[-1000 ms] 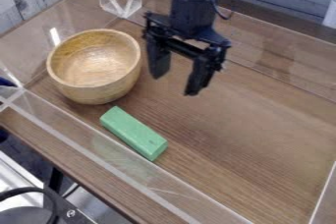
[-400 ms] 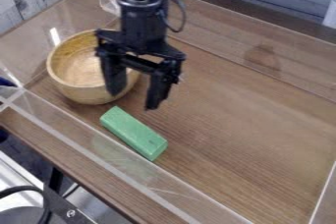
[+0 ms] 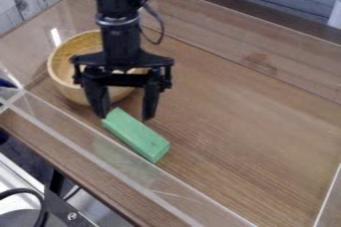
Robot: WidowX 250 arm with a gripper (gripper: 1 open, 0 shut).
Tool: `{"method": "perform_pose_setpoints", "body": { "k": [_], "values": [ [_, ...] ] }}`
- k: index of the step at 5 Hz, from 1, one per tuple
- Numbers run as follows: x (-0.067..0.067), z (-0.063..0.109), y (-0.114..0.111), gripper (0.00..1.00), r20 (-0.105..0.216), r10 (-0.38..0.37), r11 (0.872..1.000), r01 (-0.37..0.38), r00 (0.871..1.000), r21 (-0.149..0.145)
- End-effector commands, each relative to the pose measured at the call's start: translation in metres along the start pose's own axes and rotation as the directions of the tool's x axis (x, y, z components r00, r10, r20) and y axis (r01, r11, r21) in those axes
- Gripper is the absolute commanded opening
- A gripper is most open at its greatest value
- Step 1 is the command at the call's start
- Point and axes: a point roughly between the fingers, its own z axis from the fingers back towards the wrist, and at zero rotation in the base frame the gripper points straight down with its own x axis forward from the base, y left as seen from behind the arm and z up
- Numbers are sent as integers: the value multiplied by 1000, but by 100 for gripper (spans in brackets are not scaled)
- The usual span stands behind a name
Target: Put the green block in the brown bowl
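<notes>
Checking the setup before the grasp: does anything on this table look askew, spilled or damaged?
Nothing stands out. The green block lies flat and whole on the wooden table, apart from the brown bowl, which sits upright and unspilled. The gripper hangs open above the block's near end.

The wooden table (image 3: 253,102) has a dark brown grain. On it stands the brown bowl (image 3: 70,80) at the left. The green block (image 3: 138,135) lies flat near it, toward the front edge.

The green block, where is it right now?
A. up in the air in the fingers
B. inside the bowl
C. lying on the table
C: the green block lies flat on the wooden table, beside the bowl, below the open fingers.
</notes>
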Motion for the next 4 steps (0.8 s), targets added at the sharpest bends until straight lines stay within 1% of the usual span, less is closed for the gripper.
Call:
{"method": "perform_pose_setpoints", "body": {
  "k": [1,2,3,4],
  "values": [
    [5,2,4,100,46,167,985,-165,985,-53],
    [6,-7,7,100,42,269,961,-266,962,-73],
    [8,-14,7,100,41,318,946,-314,947,-82],
    [9,-21,5,100,43,334,940,-329,942,-85]
  ]
}}
